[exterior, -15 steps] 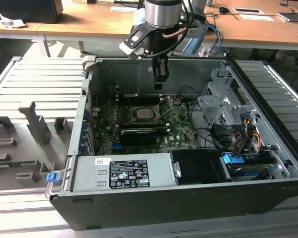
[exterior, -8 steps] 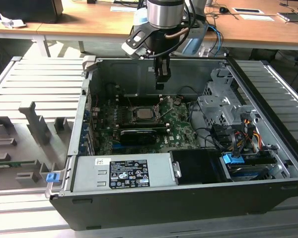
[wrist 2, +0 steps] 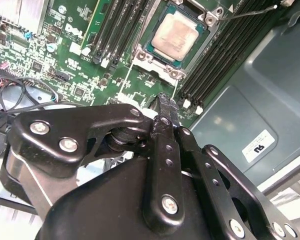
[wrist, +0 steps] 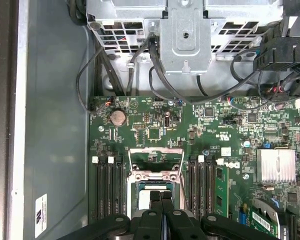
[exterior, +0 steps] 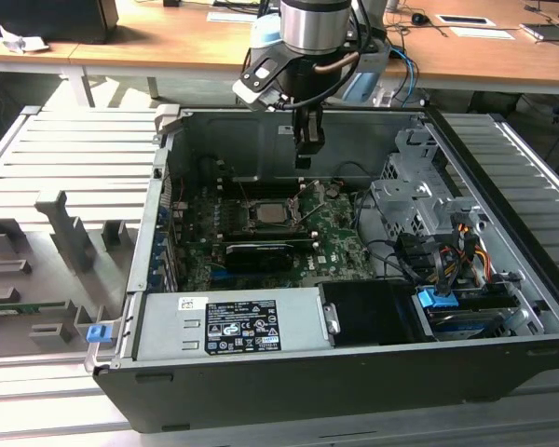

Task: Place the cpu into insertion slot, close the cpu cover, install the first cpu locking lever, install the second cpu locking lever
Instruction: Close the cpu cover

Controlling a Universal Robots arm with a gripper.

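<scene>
Step in hand, by my judgement: closing the cover. One cpu (exterior: 273, 213) lies seated in its socket. One cpu cover (wrist: 155, 175) appears tilted up at the socket's edge, so shutting it calls for a gentle downward push on its free edge. One gripper (exterior: 304, 160) hangs just above the socket, its two fingers pressed together and empty; one locking lever (wrist 2: 250, 12) juts free.

cpu (wrist 2: 178, 36) top pale silvery-beige — motherboard (wrist 2: 45, 60) green — gripper (wrist 2: 162, 104) black
</scene>
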